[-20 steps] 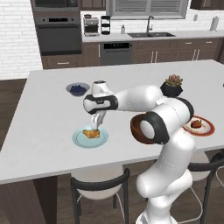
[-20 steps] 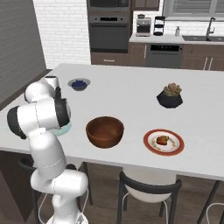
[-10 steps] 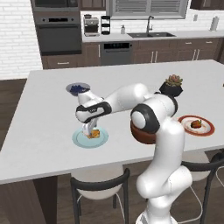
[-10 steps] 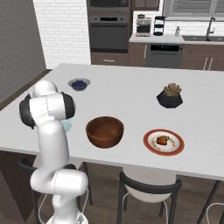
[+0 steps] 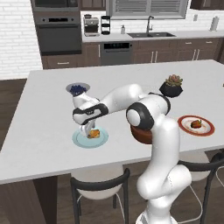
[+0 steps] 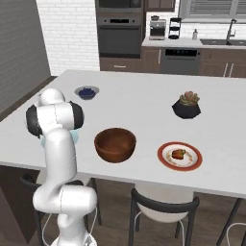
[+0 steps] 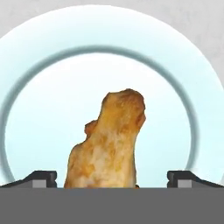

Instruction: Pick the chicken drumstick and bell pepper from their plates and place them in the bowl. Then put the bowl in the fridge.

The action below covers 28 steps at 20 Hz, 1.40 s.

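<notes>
The golden-brown chicken drumstick (image 7: 107, 144) lies on the light blue plate (image 7: 26, 78) near the counter's front left (image 5: 83, 141). My gripper (image 5: 89, 130) points down right over it, open. Its two fingertips (image 7: 41, 178) stand wide on either side of the drumstick (image 5: 95, 133), clear of it. The red bell pepper (image 6: 178, 153) rests on the white red-rimmed plate (image 6: 166, 162) at the right (image 5: 207, 129). Between the two plates sits the dark wooden bowl (image 6: 115, 144), empty. My arm covers most of the bowl (image 5: 141, 135) in the left base view. The fridge is out of view.
A small grey bowl of blue berries (image 5: 78, 89) stands behind the blue plate. A dark plant pot with a succulent (image 5: 172, 87) is at the back right. Stools stand under the counter's front edge (image 6: 163, 206). Ovens and a sink line the far wall.
The hand has swung left and dropped low over the blue plate, close above the drumstick. The jaws stayed open. Food, plates and bowl have not moved.
</notes>
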Tool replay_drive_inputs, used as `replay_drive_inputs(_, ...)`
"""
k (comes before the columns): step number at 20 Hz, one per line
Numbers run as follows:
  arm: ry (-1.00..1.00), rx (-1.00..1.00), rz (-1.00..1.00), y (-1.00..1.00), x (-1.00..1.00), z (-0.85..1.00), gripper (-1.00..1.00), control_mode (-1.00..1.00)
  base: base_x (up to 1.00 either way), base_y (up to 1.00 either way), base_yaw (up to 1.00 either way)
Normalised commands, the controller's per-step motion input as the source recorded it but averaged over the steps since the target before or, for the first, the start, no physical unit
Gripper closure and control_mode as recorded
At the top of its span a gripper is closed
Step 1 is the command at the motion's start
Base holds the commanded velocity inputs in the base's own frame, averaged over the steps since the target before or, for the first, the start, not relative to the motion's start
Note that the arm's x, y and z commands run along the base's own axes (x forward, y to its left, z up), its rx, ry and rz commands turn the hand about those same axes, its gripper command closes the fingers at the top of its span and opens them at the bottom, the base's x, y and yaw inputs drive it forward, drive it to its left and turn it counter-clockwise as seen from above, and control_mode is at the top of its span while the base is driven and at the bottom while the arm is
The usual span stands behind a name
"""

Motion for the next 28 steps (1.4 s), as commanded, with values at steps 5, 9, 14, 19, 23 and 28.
replay_drive_inputs(5, 0.00, -0.02, 0.00, -0.01, 0.00, -0.24, -1.00, -1.00, 0.00, 0.00, 0.00)
replay_drive_inputs(9, -0.01, -0.02, 0.00, -0.36, 0.06, -0.36, -1.00, -1.00, 0.00, 0.00, 0.00)
replay_drive_inputs(14, 0.00, 0.00, 0.00, -0.28, 0.01, -0.12, 1.00, -1.00, 0.00, 0.00, 0.00)
replay_drive_inputs(19, 0.00, 0.00, 0.00, -0.41, -0.02, 0.00, 1.00, -1.00, 0.00, 0.00, 0.00)
replay_drive_inputs(23, -0.04, 0.08, 0.00, -0.74, -0.40, 0.44, 1.00, -1.00, 0.00, 0.00, 0.00)
replay_drive_inputs(28, -0.06, 0.09, 0.00, -0.67, -0.62, 0.93, 1.00, -1.00, 0.00, 0.00, 0.00)
